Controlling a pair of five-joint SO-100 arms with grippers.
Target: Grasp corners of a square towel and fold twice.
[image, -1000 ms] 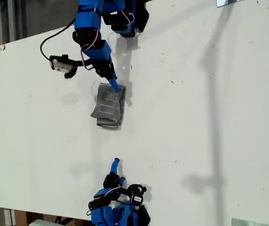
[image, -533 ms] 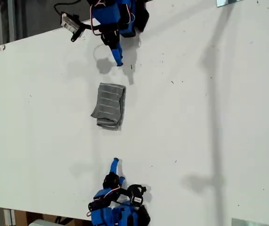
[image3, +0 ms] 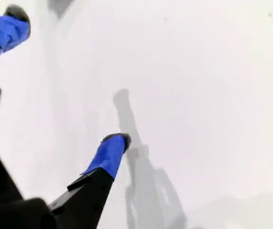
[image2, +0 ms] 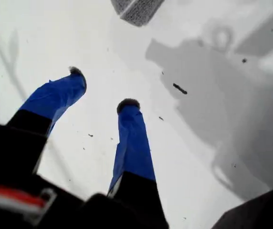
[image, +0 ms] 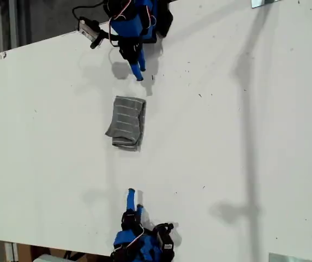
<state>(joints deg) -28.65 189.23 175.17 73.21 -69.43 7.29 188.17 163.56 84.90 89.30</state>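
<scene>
The towel (image: 126, 123) is lying folded into a small, thick bundle on the white table (image: 243, 136), a little toward the exterior view's left of the table's middle. Its thin pale stripes are running across the bundle's width, and its layered edges are showing at the end nearer the exterior view's bottom. One rounded corner (image: 141, 101) is showing at the end nearer the top. Nothing is touching the towel.

My first gripper (image: 138, 73) is being held above the table near the exterior view's top edge, apart from the towel and pointing toward it. In the first wrist view this gripper (image2: 102, 88) is showing its two blue-taped fingers (image2: 131, 138) spread apart with nothing between them. An end of the towel (image2: 136, 8) is being seen ahead of them, and a small dark mark (image2: 179, 88) is lying on the table beside the arm's shadow.

My second gripper (image: 131, 196) is sitting near the exterior view's bottom edge, also clear of the towel. In the second wrist view this gripper (image3: 68, 76) is being shown with its fingers (image3: 110, 155) wide apart over bare table, holding nothing.
</scene>
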